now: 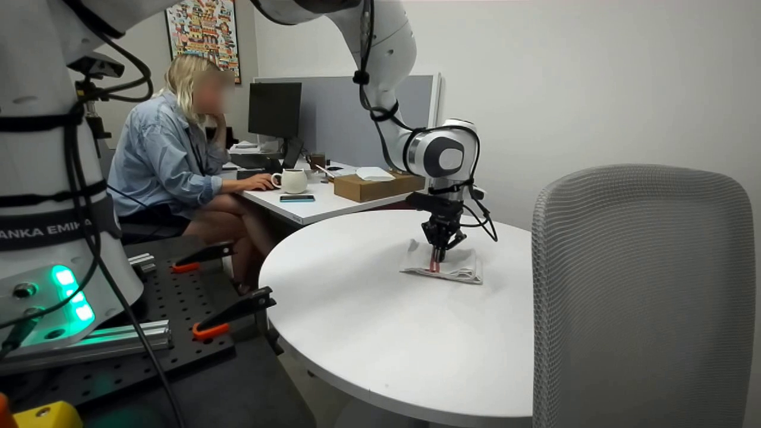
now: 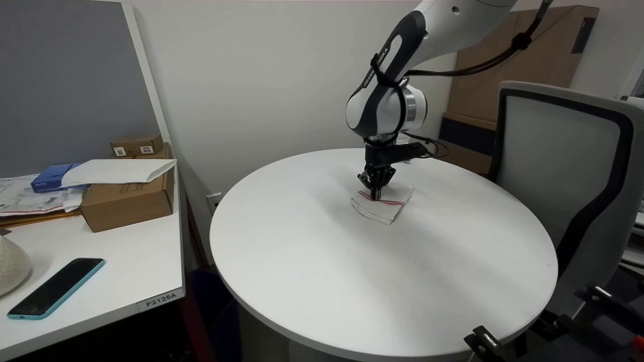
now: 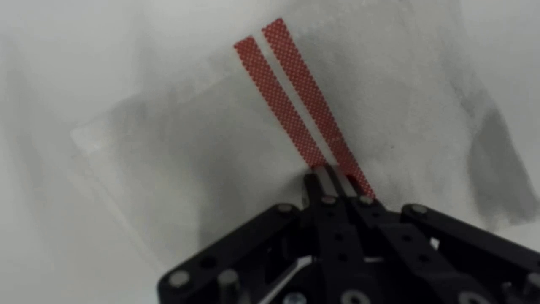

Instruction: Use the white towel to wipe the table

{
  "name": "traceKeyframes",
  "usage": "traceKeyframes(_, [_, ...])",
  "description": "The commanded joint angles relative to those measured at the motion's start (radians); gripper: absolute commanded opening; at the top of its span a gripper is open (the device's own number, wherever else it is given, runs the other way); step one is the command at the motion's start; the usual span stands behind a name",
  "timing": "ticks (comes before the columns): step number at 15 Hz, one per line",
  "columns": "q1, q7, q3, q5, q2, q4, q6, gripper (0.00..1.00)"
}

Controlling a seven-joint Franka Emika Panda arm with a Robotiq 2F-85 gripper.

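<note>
Standing at the left in an exterior view, the robot base [image 1: 35,255] shows lit green indicators [image 1: 74,294]. Next come a blue-shirted person [image 1: 157,148], a white mug [image 1: 291,181] and a cardboard box [image 1: 377,188].

Farther right spreads the round white desk [image 1: 351,321]. The striped white towel [image 1: 458,266] lies on its far part, slightly rumpled.

The end effector [image 1: 438,259] points straight down onto it. Its fingers [image 3: 325,181] are pressed together, tips at the red stripes [image 3: 291,109]; whether they pinch a fold, I cannot tell.

The coming move turns on this: the towel lies directly beneath the fingertips, reaching out on both sides of them. The stripes run roughly near to far; its long axis I cannot judge, as the end effector covers part of it.

Wiping seems about to begin. Most of the desk lies nearer, so a stroke that way probably calls for firm downward pressure, or the tips may skid across the cloth.

At the right, a grey mesh chair [image 1: 642,285] hides the desk's right edge.
</note>
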Motion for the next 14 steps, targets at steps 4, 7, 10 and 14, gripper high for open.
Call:
traceKeyframes(4, [0.068,-0.047,-0.006,-0.062,-0.098,-0.267,0.085,0.01])
traceKeyframes(7, [0.087,-0.04,-0.027,-0.109,-0.153,-0.372,0.122,0.01])
traceKeyframes(10, [0.084,-0.033,-0.059,-0.143,-0.188,-0.44,0.148,0.01])
traceKeyframes(14, [0.059,-0.022,-0.109,-0.152,-0.215,-0.498,0.183,0.01])
